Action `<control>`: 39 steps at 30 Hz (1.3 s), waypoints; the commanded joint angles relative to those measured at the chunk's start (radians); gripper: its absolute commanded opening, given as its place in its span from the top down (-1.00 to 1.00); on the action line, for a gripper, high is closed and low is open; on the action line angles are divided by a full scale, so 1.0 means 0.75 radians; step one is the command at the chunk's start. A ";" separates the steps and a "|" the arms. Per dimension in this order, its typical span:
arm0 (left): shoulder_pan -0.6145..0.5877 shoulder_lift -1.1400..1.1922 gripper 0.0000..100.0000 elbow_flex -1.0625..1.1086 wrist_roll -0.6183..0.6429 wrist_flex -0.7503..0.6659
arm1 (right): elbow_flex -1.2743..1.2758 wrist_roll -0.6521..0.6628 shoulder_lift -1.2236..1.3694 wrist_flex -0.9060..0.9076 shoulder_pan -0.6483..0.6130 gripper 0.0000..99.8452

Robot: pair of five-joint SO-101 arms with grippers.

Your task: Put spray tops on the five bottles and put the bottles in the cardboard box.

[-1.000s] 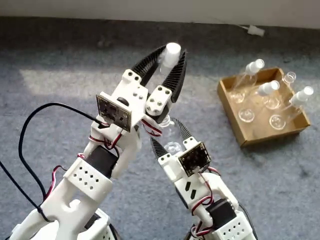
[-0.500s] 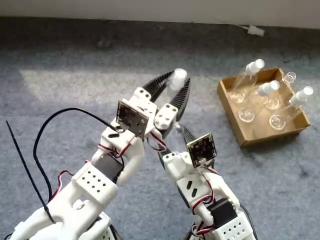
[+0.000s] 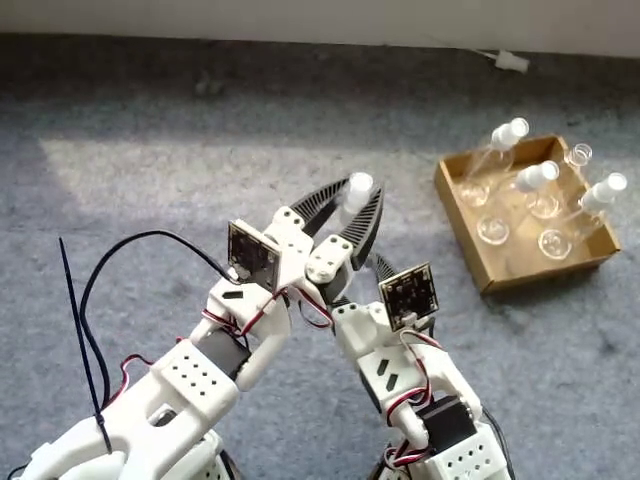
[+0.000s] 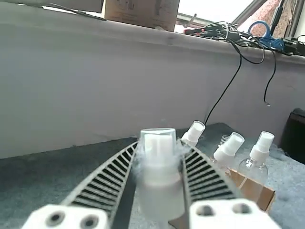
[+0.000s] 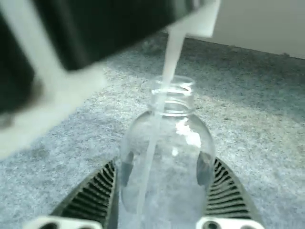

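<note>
My left gripper (image 3: pixel 357 196) is shut on a white spray top (image 3: pixel 360 183), which stands upright between its black fingers (image 4: pixel 114 176) in the left wrist view, spray top (image 4: pixel 159 167). Just below it, my right gripper (image 3: pixel 364 272) is shut on a clear bottle (image 5: pixel 164 162). The top's thin dip tube (image 5: pixel 167 62) runs down into the bottle's open neck. In the high view the left gripper covers the bottle. The cardboard box (image 3: pixel 470 235) sits to the right and holds several bottles; three of them carry white spray tops (image 3: pixel 540 175) and one has an open neck (image 3: pixel 578 155).
Grey carpet covers the table, with open room left of the arms and between the arms and the box. A pale wall (image 4: pixel 95 86) runs along the far edge. A black cable (image 3: pixel 85 300) loops beside the left arm.
The left gripper has carried the spray top down and back toward the right gripper. The bottle, visible between the arms earlier, is now covered by the left gripper.
</note>
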 commanded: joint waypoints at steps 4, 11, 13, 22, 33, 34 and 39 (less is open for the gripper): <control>-0.075 -0.028 0.99 -0.005 0.217 -0.020 | -0.015 -0.008 -0.011 0.003 0.024 0.74; -0.062 -0.028 0.99 0.066 0.280 -0.029 | -0.015 -0.014 -0.011 0.003 0.083 0.74; -0.062 -0.028 0.99 0.109 0.280 -0.031 | -0.040 -0.014 -0.011 0.005 0.118 0.74; -0.052 -0.028 0.99 0.126 0.276 -0.031 | -0.138 -0.006 -0.011 0.157 0.116 0.74; 0.009 -0.026 0.99 -0.132 0.162 0.329 | -0.138 0.096 -0.011 0.161 0.116 0.74; 0.011 -0.026 0.99 -0.154 0.162 0.381 | -0.138 0.100 -0.011 0.159 0.116 0.74; 0.013 -0.026 0.99 -0.236 0.162 0.516 | -0.140 0.125 -0.011 0.157 0.114 0.74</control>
